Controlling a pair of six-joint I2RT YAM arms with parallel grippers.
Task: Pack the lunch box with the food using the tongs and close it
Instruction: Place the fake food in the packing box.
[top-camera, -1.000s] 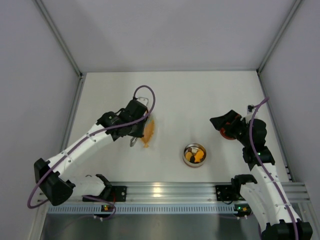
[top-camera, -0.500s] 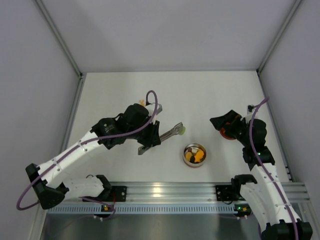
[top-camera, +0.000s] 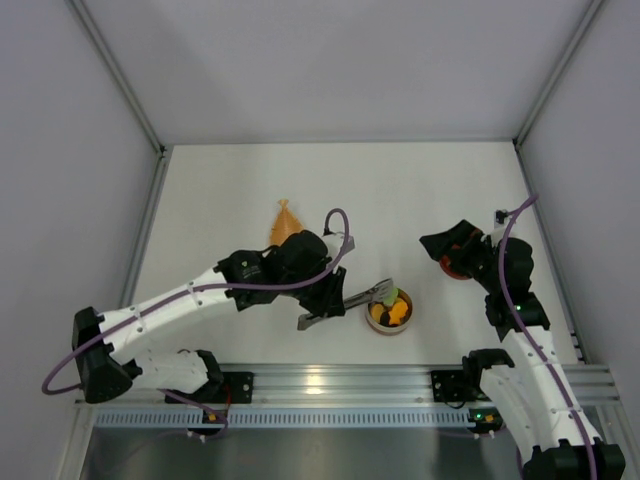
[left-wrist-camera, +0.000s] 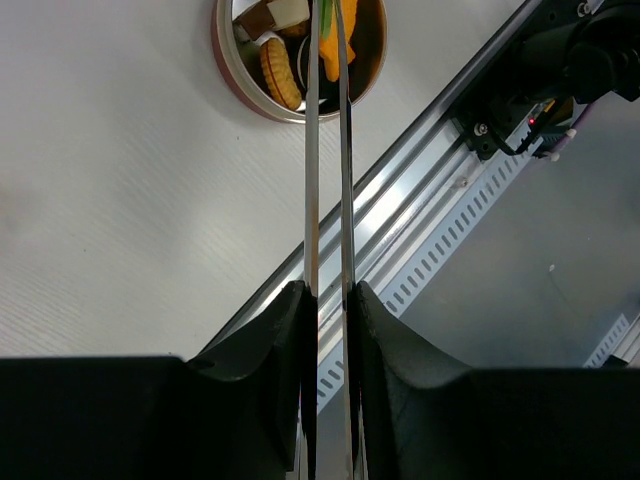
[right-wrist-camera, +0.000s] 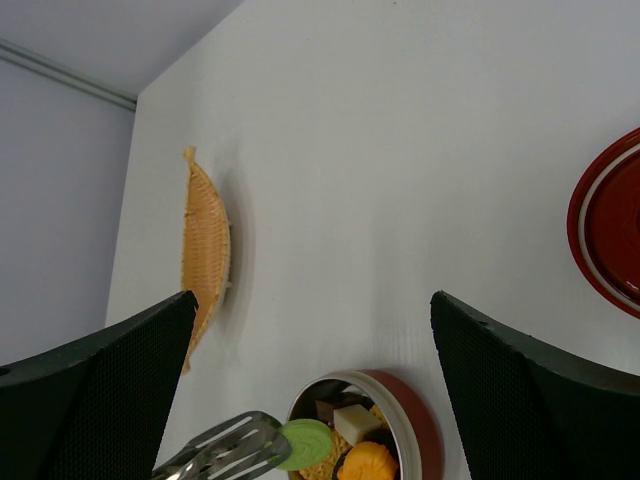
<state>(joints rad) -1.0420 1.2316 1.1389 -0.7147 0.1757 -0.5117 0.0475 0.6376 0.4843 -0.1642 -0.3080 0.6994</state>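
Packing was judged in hand. The tongs (left-wrist-camera: 327, 150) were squeezed nearly shut by the clenched left gripper (left-wrist-camera: 330, 300), and a green food piece (right-wrist-camera: 305, 443) was pinched at their tips, at the 12 o'clock rim of the lunch box (top-camera: 373, 322). A release over the tin was judged to be called for next. The right gripper (right-wrist-camera: 315, 330) was spread wide and empty near the red lid (right-wrist-camera: 615, 230), at the tin's 2 o'clock.

A white table (top-camera: 400, 190) sits boxed by pale grey walls (top-camera: 330, 60) at nine, twelve and three o'clock; an aluminium rail (top-camera: 340, 380) spans six o'clock.
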